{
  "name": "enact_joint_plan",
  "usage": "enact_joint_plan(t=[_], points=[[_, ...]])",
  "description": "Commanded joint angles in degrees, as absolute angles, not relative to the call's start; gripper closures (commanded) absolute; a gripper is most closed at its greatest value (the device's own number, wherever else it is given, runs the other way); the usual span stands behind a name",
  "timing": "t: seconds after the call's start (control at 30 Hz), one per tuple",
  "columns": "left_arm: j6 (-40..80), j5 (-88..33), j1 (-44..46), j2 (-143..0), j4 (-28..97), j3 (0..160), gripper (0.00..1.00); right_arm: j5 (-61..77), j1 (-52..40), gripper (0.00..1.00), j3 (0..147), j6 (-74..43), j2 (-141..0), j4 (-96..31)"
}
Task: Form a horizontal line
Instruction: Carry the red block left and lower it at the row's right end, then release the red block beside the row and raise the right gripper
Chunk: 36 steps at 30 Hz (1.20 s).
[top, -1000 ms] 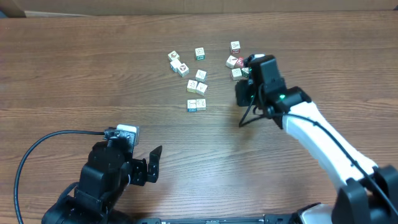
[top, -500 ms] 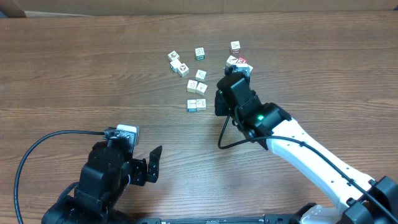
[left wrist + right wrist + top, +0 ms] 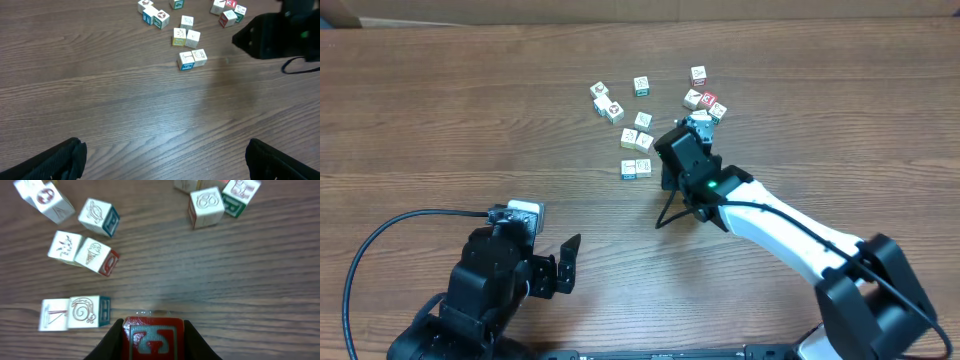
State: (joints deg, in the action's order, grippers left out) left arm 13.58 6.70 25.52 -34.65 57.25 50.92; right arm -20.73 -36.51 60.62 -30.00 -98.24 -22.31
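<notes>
Cream cube pair (image 3: 635,169), edge to edge

— What do we see here besides the work itself?
— A brown wood-grain counter (image 3: 440,120), grain running side to side, a pale tan band (image 3: 620,8) beyond its far edge, and loose cubes (image 3: 641,86) scattered far-centre.

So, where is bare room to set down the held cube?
Free: the wood right of the lowest pair of cubes, around the held cube, up to the right-hand cluster. Also the wide stretch between that pair and the left arm. Crowded: among the scattered cubes farther back.
</notes>
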Motion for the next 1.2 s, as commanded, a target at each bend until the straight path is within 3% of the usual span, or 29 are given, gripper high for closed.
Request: enact_joint_plan(t=[0.0, 1.17], points=[[14.4, 7.5, 25.9, -34.2, 57.2, 50.7, 0.0, -21.9, -37.3, 0.8, 60.3, -30.5, -100.4, -21.2], [14.4, 7.5, 25.9, -34.2, 57.2, 50.7, 0.0, -21.8, -38.3, 0.8, 60.4, -28.6, -109.7, -9.6]])
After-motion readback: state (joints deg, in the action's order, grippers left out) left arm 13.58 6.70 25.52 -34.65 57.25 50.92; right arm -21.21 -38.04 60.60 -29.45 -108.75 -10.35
